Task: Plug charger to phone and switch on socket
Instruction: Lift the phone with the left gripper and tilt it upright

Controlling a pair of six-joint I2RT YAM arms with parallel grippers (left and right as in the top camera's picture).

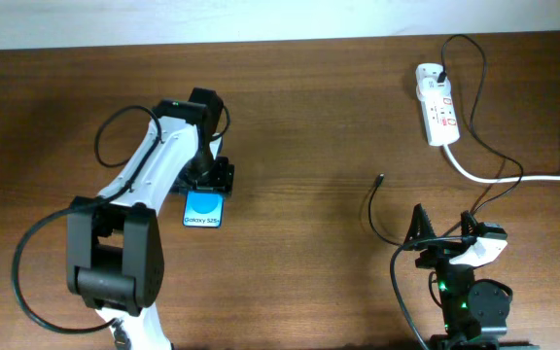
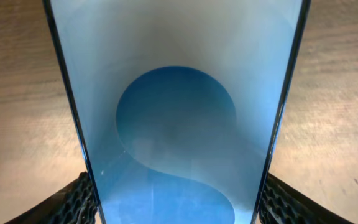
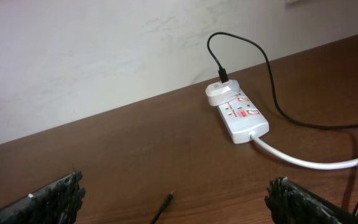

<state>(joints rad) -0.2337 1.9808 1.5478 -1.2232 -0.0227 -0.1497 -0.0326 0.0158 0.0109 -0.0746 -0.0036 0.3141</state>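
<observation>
While the left gripper (image 1: 209, 181) is sitting over the phone (image 1: 203, 210), I am reading its wrist view as a grip. Both ribbed pads (image 2: 82, 198) are pressing against the phone's long edges, with the jaws spread to the phone's width and the blue screen filling the space between them. Only the end with the lettering is showing out from under the gripper in the overhead view. The phone is raised off the counter (image 1: 299, 117). I am judging that this hold is there to lift the phone, so that it is ready for when the connector goes in.

Off to the right, the charger's connector tip (image 1: 381, 179) is lying loose on the counter, just ahead of the right gripper (image 1: 443, 220) and between the lines of its fingers (image 3: 55, 200). That gripper is standing wide open and carrying nothing, lined up, I think, for picking up the tip. Farther ahead of it, slightly to its right, the socket (image 3: 241, 115) is lying with the charger's plug (image 3: 222, 76) already seated at its far end, so the cable is trailing slack back toward the gripper. I cannot tell how the red-marked switches are set.
</observation>
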